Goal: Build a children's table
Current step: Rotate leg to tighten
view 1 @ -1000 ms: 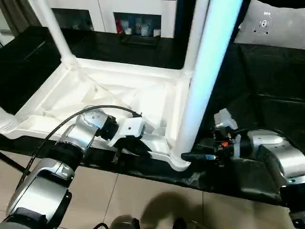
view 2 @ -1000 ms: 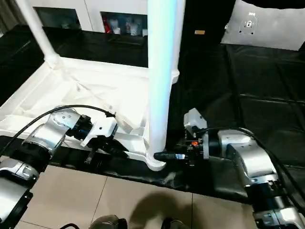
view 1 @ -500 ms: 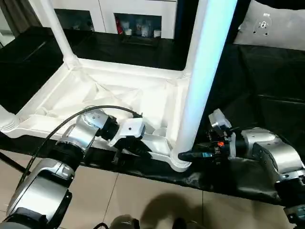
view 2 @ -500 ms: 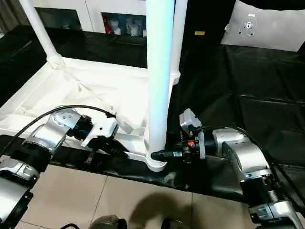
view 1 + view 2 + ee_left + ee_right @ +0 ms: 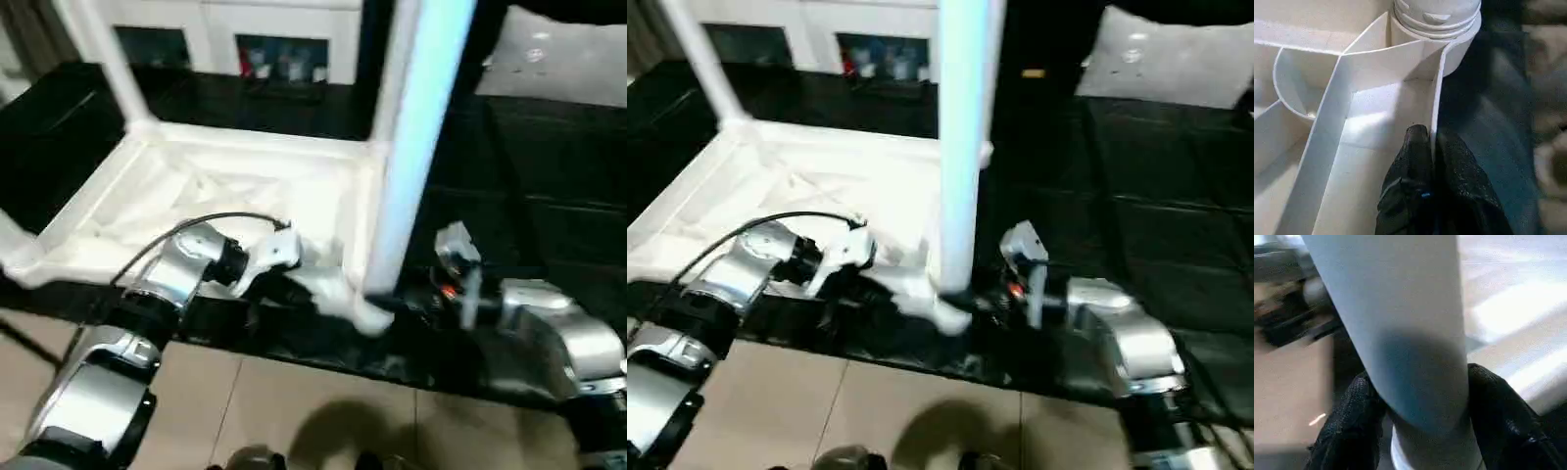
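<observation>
right gripper: fingers on either side of the near leg, right at its base, so it's grasping the leg just above the socket.
left gripper: clenched on the thin rim wall of the top, one finger on each side of it, just beside the corner socket.
table: upside down on the black bench, ribbed underside facing up. Near leg stands upright in the corner closest to the right gripper; two more legs rise from the far corners.
step: looks to me like seating the near leg, left pinning the top while right works the leg.
next move: probably push or twist the leg fully home while the left keeps the rim from sliding; if the top slips, the leg could tilt.
hard to see: head views are smeared, so can't tell if the leg is fully seated. Leg tops are cut off. Only a stub shows at the near left corner.
background: white cabinet behind the bench.
</observation>
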Controlling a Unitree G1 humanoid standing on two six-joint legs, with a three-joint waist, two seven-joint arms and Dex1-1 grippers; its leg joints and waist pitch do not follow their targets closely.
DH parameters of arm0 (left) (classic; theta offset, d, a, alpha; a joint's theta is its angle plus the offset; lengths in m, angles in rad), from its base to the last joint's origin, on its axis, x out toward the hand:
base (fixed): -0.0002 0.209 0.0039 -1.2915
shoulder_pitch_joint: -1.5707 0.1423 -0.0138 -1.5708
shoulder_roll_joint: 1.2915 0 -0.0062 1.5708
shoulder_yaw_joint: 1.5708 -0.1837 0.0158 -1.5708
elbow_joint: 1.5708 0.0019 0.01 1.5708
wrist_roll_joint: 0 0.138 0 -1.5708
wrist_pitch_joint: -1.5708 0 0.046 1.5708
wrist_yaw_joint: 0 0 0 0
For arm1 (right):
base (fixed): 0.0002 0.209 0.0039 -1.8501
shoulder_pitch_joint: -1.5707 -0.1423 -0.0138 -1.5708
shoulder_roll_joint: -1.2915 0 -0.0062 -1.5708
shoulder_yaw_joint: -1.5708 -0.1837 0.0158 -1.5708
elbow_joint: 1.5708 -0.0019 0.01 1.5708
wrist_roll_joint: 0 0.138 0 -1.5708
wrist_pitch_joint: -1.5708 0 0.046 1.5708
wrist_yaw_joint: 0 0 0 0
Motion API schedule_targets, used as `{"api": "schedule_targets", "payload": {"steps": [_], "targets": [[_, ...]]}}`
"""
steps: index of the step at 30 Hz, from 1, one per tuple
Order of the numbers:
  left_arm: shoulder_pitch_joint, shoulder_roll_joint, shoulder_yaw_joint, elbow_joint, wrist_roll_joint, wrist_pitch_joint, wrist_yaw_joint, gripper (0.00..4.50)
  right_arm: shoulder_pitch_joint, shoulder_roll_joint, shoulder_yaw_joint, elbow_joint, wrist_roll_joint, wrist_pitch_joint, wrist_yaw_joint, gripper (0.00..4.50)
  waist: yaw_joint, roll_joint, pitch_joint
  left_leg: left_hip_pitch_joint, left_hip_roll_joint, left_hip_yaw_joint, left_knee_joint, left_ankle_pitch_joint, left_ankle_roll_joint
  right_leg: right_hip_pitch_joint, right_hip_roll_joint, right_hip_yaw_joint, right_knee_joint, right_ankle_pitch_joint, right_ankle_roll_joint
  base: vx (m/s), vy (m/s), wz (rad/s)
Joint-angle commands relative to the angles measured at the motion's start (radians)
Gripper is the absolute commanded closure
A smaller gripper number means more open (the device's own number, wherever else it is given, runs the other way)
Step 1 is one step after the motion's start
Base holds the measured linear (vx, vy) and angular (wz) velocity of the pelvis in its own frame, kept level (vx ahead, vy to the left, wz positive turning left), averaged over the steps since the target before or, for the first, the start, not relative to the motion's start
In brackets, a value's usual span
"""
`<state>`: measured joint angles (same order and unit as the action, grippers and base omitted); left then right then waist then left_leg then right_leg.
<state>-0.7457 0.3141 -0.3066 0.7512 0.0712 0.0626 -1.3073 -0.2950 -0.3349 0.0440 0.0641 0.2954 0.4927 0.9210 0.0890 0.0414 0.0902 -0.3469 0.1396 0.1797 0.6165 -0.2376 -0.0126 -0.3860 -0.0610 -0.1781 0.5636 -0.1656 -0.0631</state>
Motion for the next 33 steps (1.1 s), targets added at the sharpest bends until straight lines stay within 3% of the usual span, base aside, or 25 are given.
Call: {"api": "schedule_targets", "payload": {"steps": [1, 2, 3, 5, 10, 13, 15, 18, 19, 20, 21, 22, 23, 24, 25, 27, 28, 30, 31, 33], "targets": [[-0.04, -0.122, 0.003, -0.036, -0.031, 0.05, 0.131, 4.5, -0.01, 0.118, 0.108, -0.011, 0.009, 0.039, -0.086, 2.38, -0.016, -0.014, -0.056, 0.015, 0.106, -0.058, -0.082, -0.149, 0.022, 0.054, -0.14, 0.07, -0.135, -0.564, 0.068, 0.0, 0.0, 0.0], [-0.045, -0.135, 0.008, -0.03, -0.029, 0.062, 0.158, 4.5, -0.012, 0.139, 0.109, -0.005, 0.0, 0.04, -0.117, 2.38, -0.028, -0.016, -0.055, 0.009, 0.108, -0.062, -0.086, -0.141, 0.03, 0.062, -0.141, 0.069, -0.132, -0.532, 0.072, 0.0, 0.0, 0.0], [-0.053, -0.151, 0.016, -0.023, -0.028, 0.079, 0.195, 4.5, -0.015, 0.168, 0.108, 0.002, -0.009, 0.042, -0.159, 2.39, -0.031, -0.013, -0.057, 0.014, 0.111, -0.065, -0.088, -0.141, 0.035, 0.06, -0.141, 0.069, -0.133, -0.516, 0.066, 0.0, 0.0, 0.0], [-0.075, -0.191, 0.035, -0.004, -0.018, 0.117, 0.293, 4.5, -0.033, 0.25, 0.089, 0.036, -0.031, 0.048, -0.292, 2.41, -0.052, -0.011, -0.056, 0.009, 0.116, -0.067, -0.092, -0.131, 0.042, 0.061, -0.147, 0.079, -0.124, -0.442, 0.018, 0.0, 0.0, 0.0], [-0.132, -0.266, 0.086, 0.046, 0.02, 0.166, 0.531, 4.5, -0.078, 0.394, 0.049, 0.129, -0.151, 0.023, -0.582, 2.41, -0.061, -0.009, -0.063, 0.013, 0.114, -0.061, -0.088, -0.07, 0.048, 0.06, -0.151, 0.097, -0.103, -0.334, -0.061, 0.0, 0.0, 0.0], [-0.147, -0.305, 0.102, 0.054, 0.035, 0.169, 0.637, 4.5, -0.099, 0.45, 0.027, 0.168, -0.173, 0.007, -0.672, 2.41, -0.058, -0.007, -0.068, 0.008, 0.118, -0.061, -0.086, -0.015, 0.075, 0.064, -0.151, 0.104, -0.082, -0.225, -0.099, 0.0, 0.0, 0.0], [-0.14, -0.308, 0.104, 0.043, 0.032, 0.164, 0.636, 4.5, -0.095, 0.447, 0.032, 0.16, -0.175, -0.017, -0.663, 1.78, -0.057, -0.006, -0.07, 0.004, 0.117, -0.058, -0.083, 0.008, 0.105, 0.067, -0.153, 0.105, -0.074, -0.167, -0.116, 0.0, 0.0, 0.0], [-0.12, -0.301, 0.105, 0.019, 0.023, 0.147, 0.611, 4.5, -0.085, 0.44, 0.023, 0.139, -0.174, -0.069, -0.645, 1.74, -0.057, -0.005, -0.069, -0.004, 0.115, -0.057, -0.082, -0.003, 0.123, 0.071, -0.154, 0.102, -0.078, -0.182, -0.11, 0.0, 0.0, 0.0], [-0.104, -0.282, 0.102, 0.004, 0.016, 0.13, 0.569, 4.5, -0.078, 0.41, 0.021, 0.126, -0.176, -0.099, -0.61, 1.41, -0.059, -0.007, -0.075, -0.012, 0.114, -0.061, -0.08, 0.019, 0.134, 0.077, -0.154, 0.1, -0.071, -0.158, -0.104, 0.0, 0.0, 0.0], [-0.097, -0.273, 0.101, -0.001, 0.015, 0.122, 0.553, 4.5, -0.075, 0.398, 0.018, 0.12, -0.177, -0.111, -0.594, 1.32, -0.061, -0.007, -0.078, -0.014, 0.115, -0.061, -0.077, 0.034, 0.146, 0.076, -0.152, 0.1, -0.066, -0.132, -0.104, 0.0, 0.0, 0.0], [-0.08, -0.25, 0.101, -0.015, 0.007, 0.111, 0.508, 4.5, -0.066, 0.364, 0.006, 0.104, -0.173, -0.129, -0.552, 1.29, -0.07, -0.007, -0.082, -0.02, 0.114, -0.063, -0.07, 0.063, 0.189, 0.073, -0.152, 0.099, -0.056, -0.059, -0.116, 0.0, 0.0, 0.0], [-0.069, -0.238, 0.101, -0.025, 0.001, 0.11, 0.482, 4.5, -0.06, 0.345, -0.002, 0.095, -0.163, -0.135, -0.531, 1.27, -0.072, -0.008, -0.085, -0.021, 0.115, -0.064, -0.068, 0.074, 0.202, 0.074, -0.154, 0.1, -0.051, -0.029, -0.124, 0.0, 0.0, 0.0], [-0.062, -0.229, 0.099, -0.03, -0.001, 0.109, 0.468, 4.5, -0.055, 0.328, -0.002, 0.086, -0.157, -0.139, -0.511, 1.27, -0.072, -0.006, -0.091, -0.021, 0.12, -0.064, -0.063, 0.129, 0.233, 0.066, -0.151, 0.103, -0.034, 0.054, -0.14, 0.0, 0.0, 0.0], [-0.056, -0.219, 0.097, -0.035, -0.002, 0.107, 0.453, 4.5, -0.049, 0.308, -0.001, 0.077, -0.152, -0.144, -0.49, 1.0, -0.071, -0.005, -0.091, -0.016, 0.122, -0.063, -0.061, 0.148, 0.246, 0.058, -0.148, 0.104, -0.029, 0.086, -0.146, 0.0, 0.0, 0.0], [-0.044, -0.2, 0.089, -0.043, -0.008, 0.094, 0.408, 4.5, -0.037, 0.268, -0.003, 0.062, -0.147, -0.149, -0.454, 1.0, -0.069, -0.015, -0.082, -0.023, 0.119, -0.061, -0.059, 0.134, 0.274, 0.055, -0.149, 0.104, -0.027, 0.085, -0.147, 0.0, 0.0, 0.0], [-0.038, -0.19, 0.085, -0.048, -0.012, 0.086, 0.384, 4.5, -0.031, 0.25, -0.006, 0.055, -0.146, -0.15, -0.439, 0.83, -0.057, -0.012, -0.078, -0.026, 0.108, -0.053, -0.06, 0.07, 0.245, 0.06, -0.151, 0.104, -0.047, -0.024, -0.123, 0.0, 0.0, 0.0], [-0.032, -0.173, 0.083, -0.052, -0.021, 0.076, 0.345, 4.5, -0.023, 0.207, -0.016, 0.049, -0.145, -0.16, -0.399, 0.7, -0.053, -0.017, -0.077, -0.024, 0.107, -0.053, -0.062, 0.056, 0.231, 0.061, -0.148, 0.102, -0.052, -0.066, -0.109, 0.0, 0.0, 0.0], [-0.028, -0.151, 0.078, -0.056, -0.025, 0.074, 0.303, 4.5, -0.012, 0.154, -0.027, 0.038, -0.136, -0.173, -0.338, 0.56, -0.044, -0.015, -0.075, -0.022, 0.104, -0.051, -0.063, 0.021, 0.206, 0.061, -0.143, 0.1, -0.064, -0.169, -0.073, 0.0, 0.0, 0.0], [-0.022, -0.114, 0.063, -0.055, -0.025, 0.053, 0.232, 4.5, 0.01, 0.07, -0.045, 0.013, -0.11, -0.181, -0.225, 0.48, -0.04, -0.014, -0.074, -0.02, 0.11, -0.055, -0.066, 0.005, 0.194, 0.06, -0.14, 0.098, -0.07, -0.216, -0.055, 0.0, 0.0, 0.0], [-0.021, -0.104, 0.06, -0.053, -0.023, 0.052, 0.215, 4.5, 0.019, 0.046, -0.046, 0.001, -0.098, -0.177, -0.187, 0.39, -0.036, -0.015, -0.073, -0.02, 0.118, -0.058, -0.067, 0.007, 0.199, 0.056, -0.141, 0.101, -0.065, -0.204, -0.047, 0.0, 0.0, 0.0]]}}
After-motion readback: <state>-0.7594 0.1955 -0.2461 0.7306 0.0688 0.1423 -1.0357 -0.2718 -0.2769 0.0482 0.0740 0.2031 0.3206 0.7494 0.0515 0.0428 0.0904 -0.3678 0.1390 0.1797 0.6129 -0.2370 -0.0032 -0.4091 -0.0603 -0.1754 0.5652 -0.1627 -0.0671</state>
